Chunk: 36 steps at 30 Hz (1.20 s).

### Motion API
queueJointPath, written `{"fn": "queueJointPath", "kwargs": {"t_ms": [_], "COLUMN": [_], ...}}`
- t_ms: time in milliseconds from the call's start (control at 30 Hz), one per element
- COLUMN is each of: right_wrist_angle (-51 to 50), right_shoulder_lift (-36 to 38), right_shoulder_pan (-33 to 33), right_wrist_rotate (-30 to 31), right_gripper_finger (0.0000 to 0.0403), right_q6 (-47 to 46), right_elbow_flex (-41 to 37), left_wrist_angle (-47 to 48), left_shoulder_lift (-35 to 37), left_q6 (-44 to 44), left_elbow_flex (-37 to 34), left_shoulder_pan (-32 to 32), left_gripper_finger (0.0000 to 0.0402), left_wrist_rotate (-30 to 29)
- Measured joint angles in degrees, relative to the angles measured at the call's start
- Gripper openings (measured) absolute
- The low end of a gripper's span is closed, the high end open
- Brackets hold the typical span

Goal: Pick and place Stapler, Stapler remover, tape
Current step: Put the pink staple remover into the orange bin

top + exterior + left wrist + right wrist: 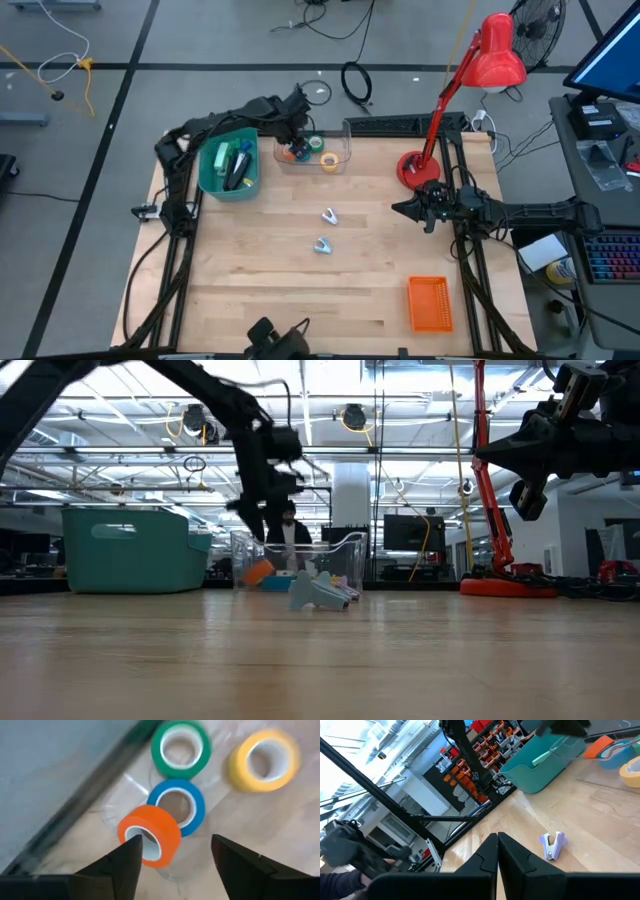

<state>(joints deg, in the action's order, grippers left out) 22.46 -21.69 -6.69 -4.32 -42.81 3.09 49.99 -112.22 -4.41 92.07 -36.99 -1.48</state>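
Fingers (172, 860) of the left arm spread above the orange tape (150, 841); right fingers (497, 852) clenched.

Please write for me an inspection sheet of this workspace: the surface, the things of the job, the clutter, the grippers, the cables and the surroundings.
Surface: wooden table, mostly bare in the middle.
Job's things: orange tape roll, blue tape roll, green tape roll and yellow tape roll in the clear bin; two staple removers mid-table; dark items in the teal bin, pale green stapler among them.
Clutter: orange basket at the near edge; red desk lamp.
Grippers: left gripper open over the clear bin, both fingers above the orange roll; right gripper shut, raised at the table's right side.
Cables: coiled cable on the floor beyond the table.
Surroundings: a person behind the clear bin in the low view.
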Motion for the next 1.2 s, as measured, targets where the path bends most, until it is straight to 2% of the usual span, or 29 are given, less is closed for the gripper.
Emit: {"fn": "queueJointPath", "kwargs": {"t_ms": [267, 500, 767, 867, 1000, 1200], "right_wrist_angle": [0.0, 0.0, 0.0, 0.0, 0.4, 3.5], "right_shoulder_lift": [0.0, 0.0, 0.0, 0.0, 0.0, -0.1], "right_shoulder_pan": [0.0, 0.0, 0.0, 0.0, 0.0, 0.0], "right_wrist_rotate": [0.0, 0.0, 0.0, 0.0, 0.0, 0.0], "right_gripper_finger": [0.0004, 0.0004, 0.0004, 0.0004, 0.0004, 0.0004], "right_q6": [0.2, 0.2, 0.2, 0.2, 2.0, 5.1], "right_elbow_flex": [0.0, 0.0, 0.0, 0.0, 0.0, 0.0], "left_wrist_angle": [-0.4, -0.6, -1.0, -0.9, -1.7, -1.3], "left_shoulder_lift": [13.7, 21.8, 21.6, 20.5, 19.5, 17.2], "left_q6": [-4.4, -4.9, -5.1, -5.6, -9.5, -14.0], "left_elbow_flex": [0.0, 0.0, 0.0, 0.0, 0.0, -0.1], "left_shoulder_pan": [3.4, 13.7, 27.0, 31.0, 35.2, 40.0], "left_gripper_finger": [0.0266, 0.0267, 0.0267, 0.0267, 0.0267, 0.0267], "left_wrist_rotate": [0.0, 0.0, -0.1, -2.3, -5.9, -6.0]}}
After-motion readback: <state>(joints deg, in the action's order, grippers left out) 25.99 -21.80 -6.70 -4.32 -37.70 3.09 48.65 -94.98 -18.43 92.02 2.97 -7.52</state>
